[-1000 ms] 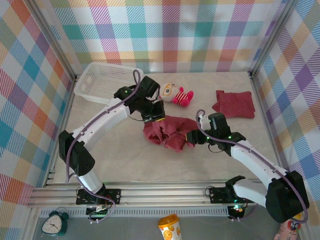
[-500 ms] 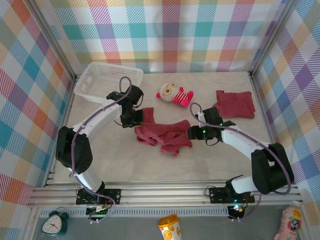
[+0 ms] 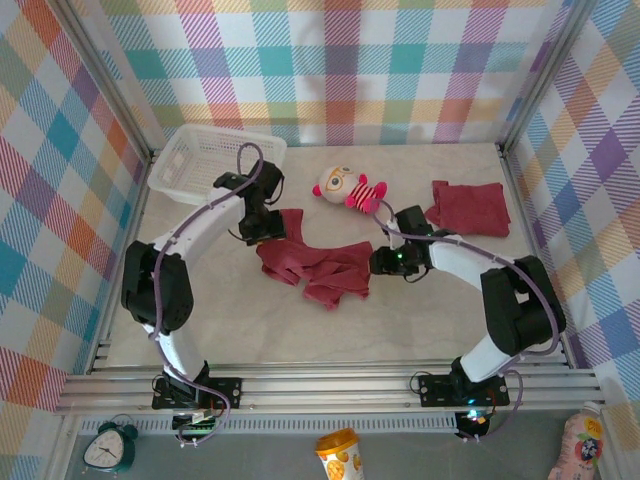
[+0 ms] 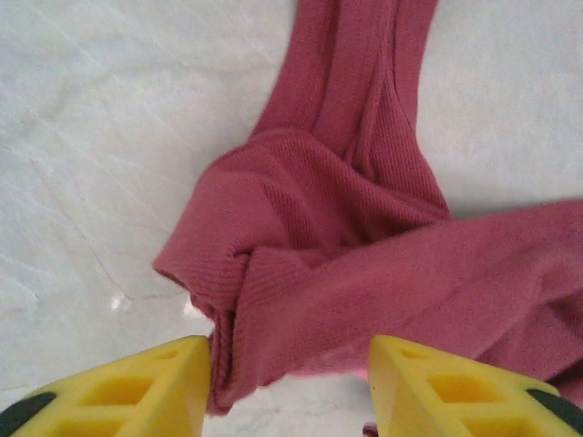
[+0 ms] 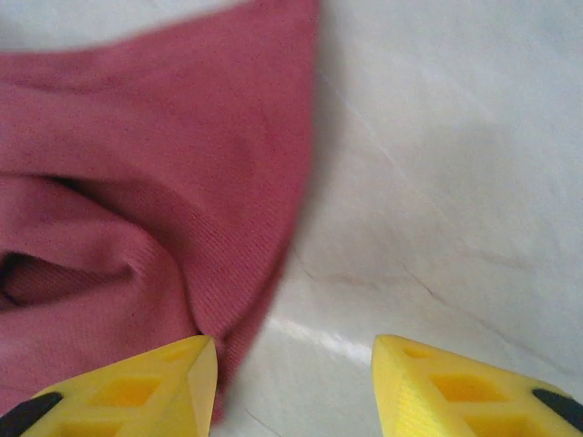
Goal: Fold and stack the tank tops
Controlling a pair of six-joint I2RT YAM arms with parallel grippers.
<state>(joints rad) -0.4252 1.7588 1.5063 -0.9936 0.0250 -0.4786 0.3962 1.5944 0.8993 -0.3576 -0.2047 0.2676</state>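
A crumpled maroon tank top (image 3: pixel 318 268) lies mid-table, spread loosely left to right. A second tank top (image 3: pixel 468 208), folded flat, rests at the back right. My left gripper (image 3: pixel 268 228) hovers over the crumpled top's left end. In the left wrist view it (image 4: pixel 290 382) stands open, with a bunched fold of the top (image 4: pixel 319 273) lying between the yellow fingers (image 4: pixel 118 387) and a gap on the right side. My right gripper (image 3: pixel 385 262) is at the top's right edge. In the right wrist view it (image 5: pixel 293 382) is open over bare table, the cloth edge (image 5: pixel 182 182) beside its left finger.
A white mesh basket (image 3: pixel 210 160) sits at the back left corner. A striped plush doll (image 3: pixel 348 188) lies at the back centre, just behind the right arm. Plaid walls close in three sides, and a metal rail (image 3: pixel 320 385) runs along the front.
The left arm has swung left, dragging the crumpled top leftward and stretching it out. The left gripper, shut before, has opened and let the cloth go.
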